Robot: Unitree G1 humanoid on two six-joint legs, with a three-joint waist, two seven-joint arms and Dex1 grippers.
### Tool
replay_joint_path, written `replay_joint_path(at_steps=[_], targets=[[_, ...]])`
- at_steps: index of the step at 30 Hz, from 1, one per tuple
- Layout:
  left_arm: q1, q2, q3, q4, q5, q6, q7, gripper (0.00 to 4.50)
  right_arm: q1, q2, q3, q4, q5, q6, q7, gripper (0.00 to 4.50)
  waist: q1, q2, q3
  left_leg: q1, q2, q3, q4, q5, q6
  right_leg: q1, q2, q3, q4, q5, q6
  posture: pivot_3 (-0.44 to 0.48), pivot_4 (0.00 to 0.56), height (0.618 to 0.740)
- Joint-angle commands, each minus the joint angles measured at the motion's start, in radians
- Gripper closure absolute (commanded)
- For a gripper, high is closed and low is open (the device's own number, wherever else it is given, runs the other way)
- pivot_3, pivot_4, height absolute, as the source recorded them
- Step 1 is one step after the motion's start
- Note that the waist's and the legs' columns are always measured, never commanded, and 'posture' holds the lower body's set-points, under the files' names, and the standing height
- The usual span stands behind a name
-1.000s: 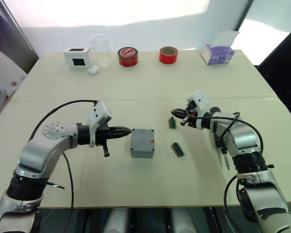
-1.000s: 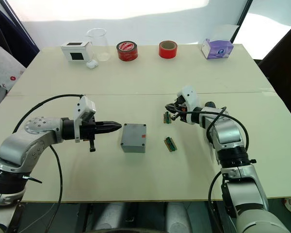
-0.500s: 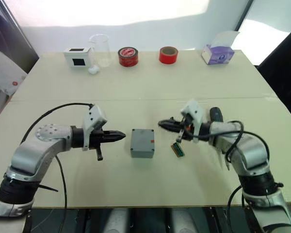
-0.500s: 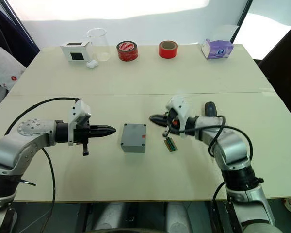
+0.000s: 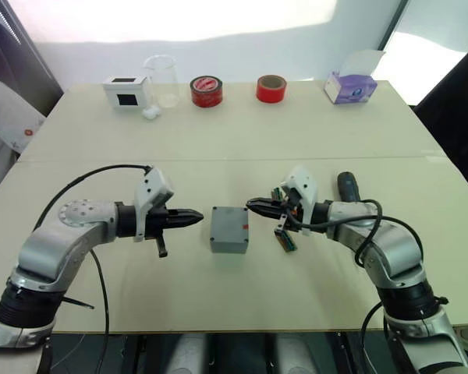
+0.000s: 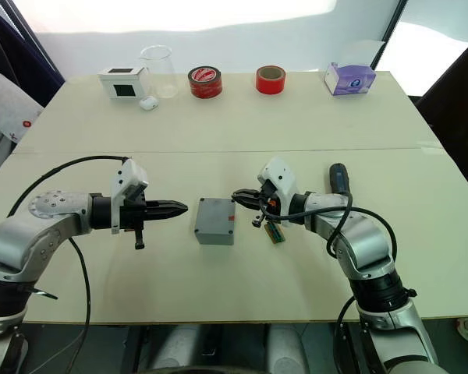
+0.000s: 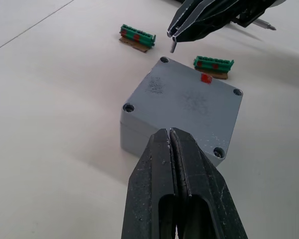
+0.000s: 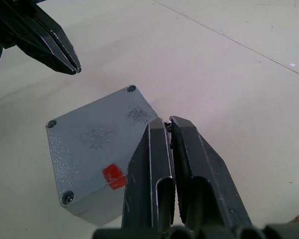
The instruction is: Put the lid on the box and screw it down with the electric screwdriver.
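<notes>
Box [image 5: 229, 229] between both claws' tips

The box [image 5: 229, 229] is set mid-table [image 5: 218, 148], between the left gripper [image 5: 196, 217] and the right gripper [image 5: 252, 204]. Two connector blocks [image 5: 286, 239] lie just right of it, the electric screwdriver [image 5: 348, 186] further right. Along the far edge are ranged a white box [image 5: 125, 91], beaker [image 5: 162, 80], two tape rolls [image 5: 206, 91] and tissues [image 5: 349, 86].

Head stereo looks down; 2 opposed wrist views share the box [image 7: 182, 107].
</notes>
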Motion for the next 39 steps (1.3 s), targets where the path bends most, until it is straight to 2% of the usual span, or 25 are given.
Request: replay_joint_path(at_steps=[1, 25, 26, 27, 30, 36, 38, 39], targets=[[-0.017, -0.001, 0.011, -0.038, -0.017, 0.004, 0.007, 4.50, -0.021, 0.010, 0.005, -0.007, 0.003, -0.023, -0.002, 4.42, 0.000, 0.000, 0.000, 0.000, 0.000, 0.000, 0.000, 0.000, 0.000, 0.000, 0.000, 0.000, 0.000, 0.000, 0.000, 0.000, 0.150, 0.740], [-0.016, -0.003, 0.007, -0.042, -0.025, 0.002, 0.027, 4.50, -0.028, 0.000, 0.037, 0.052, -0.032, -0.064, 0.010, 4.42, 0.000, 0.000, 0.000, 0.000, 0.000, 0.000, 0.000, 0.000, -0.001, 0.000, 0.000, 0.000, 0.000, 0.000, 0.000, 0.000, 0.150, 0.740], [-0.017, -0.004, 0.006, -0.041, -0.026, 0.001, 0.027, 4.50, -0.027, -0.001, 0.038, 0.050, -0.032, -0.063, 0.011, 4.17, 0.000, 0.000, 0.000, 0.000, 0.000, 0.000, 0.000, 0.000, -0.001, 0.000, 0.000, 0.000, 0.000, 0.000, 0.000, 0.000, 0.150, 0.740], [-0.017, -0.004, 0.006, -0.041, -0.026, 0.001, 0.027, 4.50, -0.026, -0.002, 0.038, 0.049, -0.033, -0.062, 0.011, 4.17, 0.000, 0.000, 0.000, 0.000, 0.000, 0.000, 0.000, 0.000, -0.001, 0.000, 0.000, 0.000, 0.000, 0.000, 0.000, 0.000, 0.150, 0.740], [-0.018, -0.004, 0.006, -0.039, -0.026, -0.001, 0.025, 4.50, -0.020, -0.011, 0.035, 0.039, -0.027, -0.053, 0.017, 3.13, 0.000, 0.000, 0.000, 0.000, 0.000, 0.000, 0.000, 0.000, -0.001, 0.000, 0.000, 0.000, 0.000, 0.000, 0.000, 0.000, 0.150, 0.740], [-0.025, -0.012, 0.006, -0.033, -0.030, -0.006, 0.023, 4.50, -0.022, -0.030, 0.003, 0.022, -0.012, -0.025, 0.011, 0.68, 0.000, 0.000, 0.000, 0.000, 0.000, 0.000, 0.000, 0.000, -0.001, 0.000, 0.000, 0.000, 0.000, 0.000, 0.000, 0.000, 0.150, 0.740], [-0.034, -0.019, 0.006, -0.030, -0.033, -0.008, 0.022, 4.50, -0.030, -0.037, -0.021, 0.016, 0.003, -0.004, 0.005, 0.05, 0.001, 0.000, 0.000, 0.000, 0.000, 0.000, 0.000, 0.000, -0.001, 0.000, 0.000, 0.000, 0.000, 0.000, 0.000, 0.000, 0.150, 0.740], [-0.039, -0.025, 0.007, -0.030, -0.036, -0.007, 0.022, 4.50, -0.035, -0.038, -0.045, 0.010, 0.020, 0.018, -0.002, 0.05, 0.002, 0.000, 0.000, 0.000, 0.000, 0.000, 0.000, 0.000, -0.001, 0.000, 0.000, 0.000, 0.000, 0.000, 0.000, 0.000, 0.150, 0.740]])
